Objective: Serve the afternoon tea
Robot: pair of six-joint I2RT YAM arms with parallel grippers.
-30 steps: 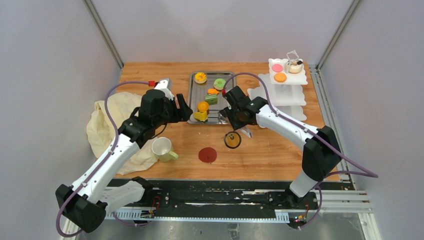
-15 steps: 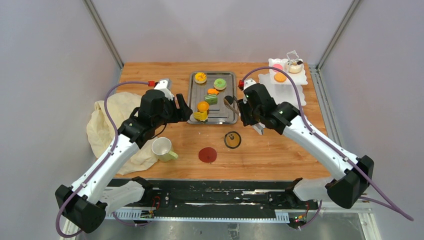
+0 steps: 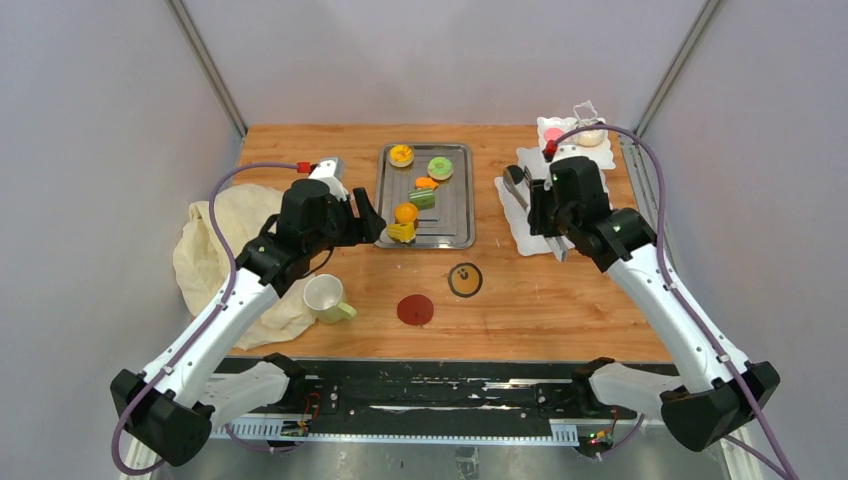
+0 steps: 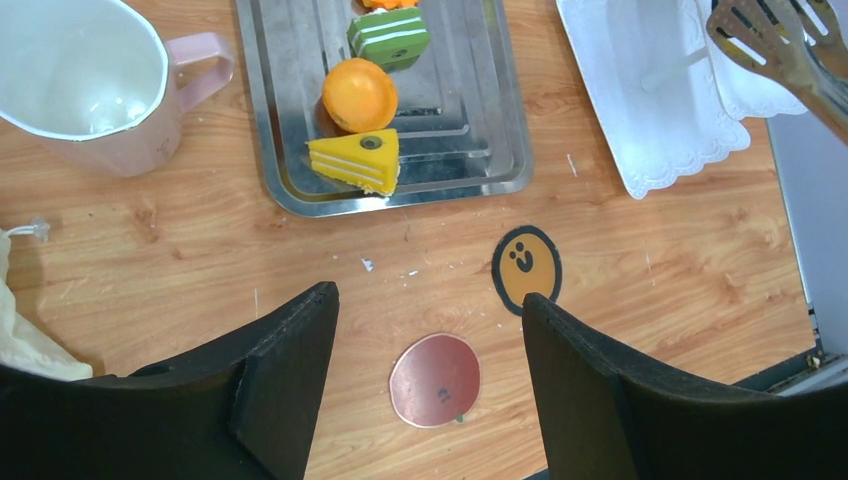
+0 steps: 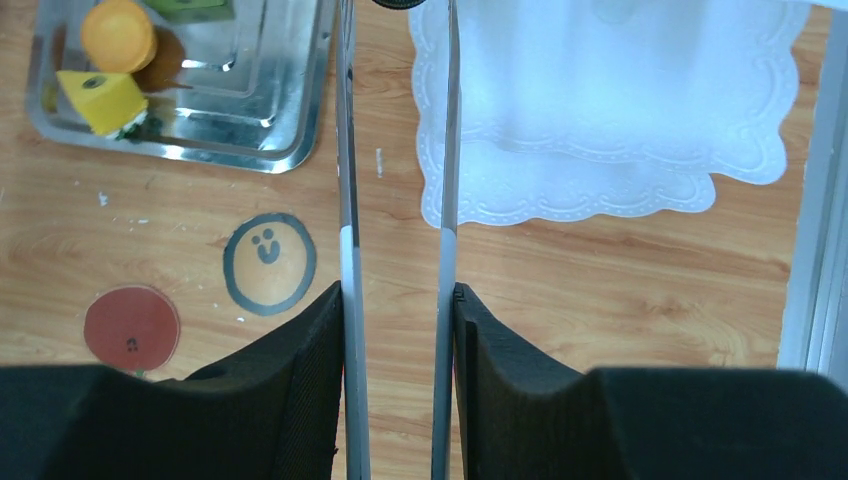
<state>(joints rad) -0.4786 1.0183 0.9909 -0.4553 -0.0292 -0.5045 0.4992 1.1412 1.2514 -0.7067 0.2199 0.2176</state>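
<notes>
My right gripper [image 3: 538, 208] is shut on the metal tongs [image 5: 345, 150] above the low tier of the white stand [image 3: 522, 222]; the tongs' slotted head [image 4: 780, 45] hangs empty over it. The stand's top tier holds a pink disc [image 3: 553, 134]. An orange tart [image 3: 401, 154], green donut [image 3: 440, 168], green cake [image 4: 388, 36], orange ball [image 4: 359, 95] and yellow wedge [image 4: 356, 160] lie on the steel tray [image 3: 455, 215]. My left gripper [image 4: 428, 300] hangs open and empty by the tray's left edge. The smiley coaster [image 3: 464, 279] lies beside the red coaster.
A pale mug [image 3: 324, 297] stands near the front left. A cream cloth [image 3: 215, 250] is bunched at the left edge. A cup dessert [image 3: 590, 135] stands on the top tier.
The right arm has swung to the right with the tongs, from the steel tray's edge to above the stand. The left arm has not moved.
</notes>
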